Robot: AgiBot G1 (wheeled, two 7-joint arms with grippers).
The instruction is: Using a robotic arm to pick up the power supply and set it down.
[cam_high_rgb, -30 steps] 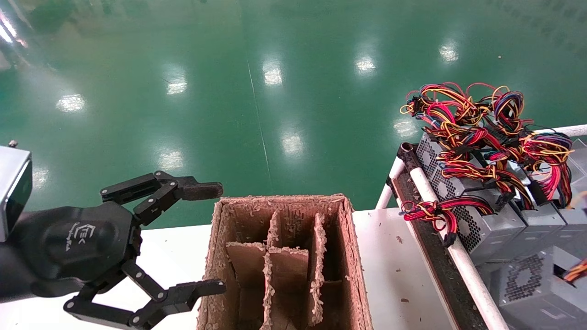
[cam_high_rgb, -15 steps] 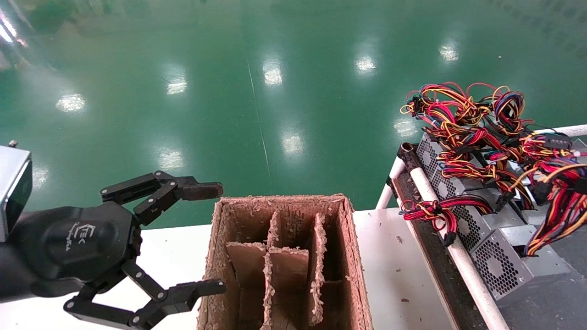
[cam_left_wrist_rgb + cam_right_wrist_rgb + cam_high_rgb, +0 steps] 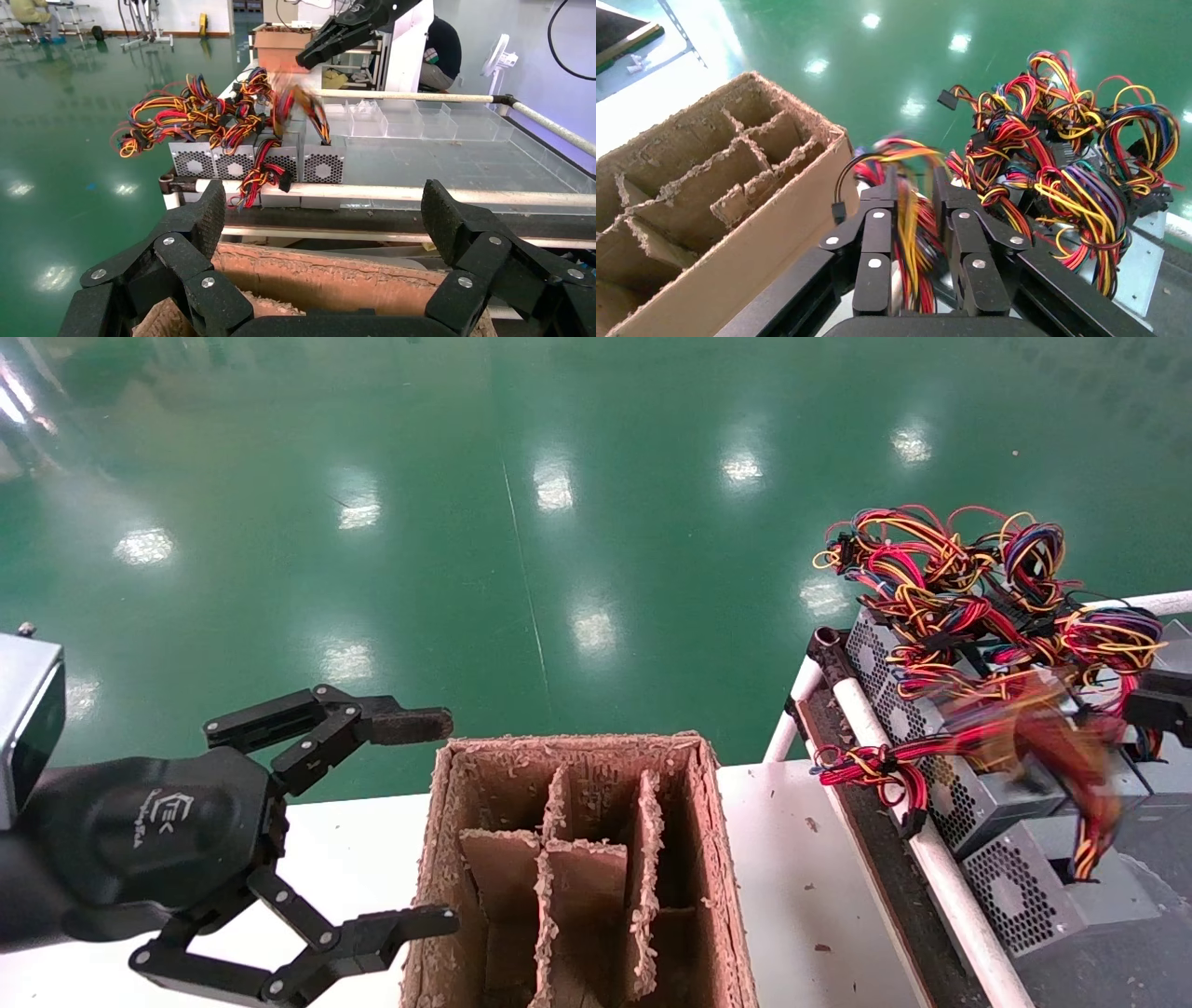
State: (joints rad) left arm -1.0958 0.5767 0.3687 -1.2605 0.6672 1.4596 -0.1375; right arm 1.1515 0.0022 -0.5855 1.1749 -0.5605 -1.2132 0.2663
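The power supply [image 3: 1071, 887] is a grey metal box with a perforated fan grille, lying on the dark rack at the right. Its red, yellow and black wire bundle [image 3: 1057, 747] is blurred and runs up to my right gripper [image 3: 1155, 705] at the view's right edge. In the right wrist view my right gripper [image 3: 911, 186] is opening around those wires [image 3: 909, 232]. The left wrist view shows it [image 3: 330, 38] high above the row. My left gripper [image 3: 433, 822] hangs open and empty beside the cardboard box [image 3: 722, 859].
Several more power supplies [image 3: 931, 738] with tangled wires [image 3: 941, 570] stand in a row behind a white pipe rail [image 3: 931, 859]. The divided cardboard box [image 3: 736, 246] sits on a white table [image 3: 801, 896]. Clear plastic trays [image 3: 422, 119] lie beyond the row. Green floor lies behind.
The right gripper pulled one wire bundle up and towards the box. The power supply stayed on the rack with its grille showing. The left arm stayed still.
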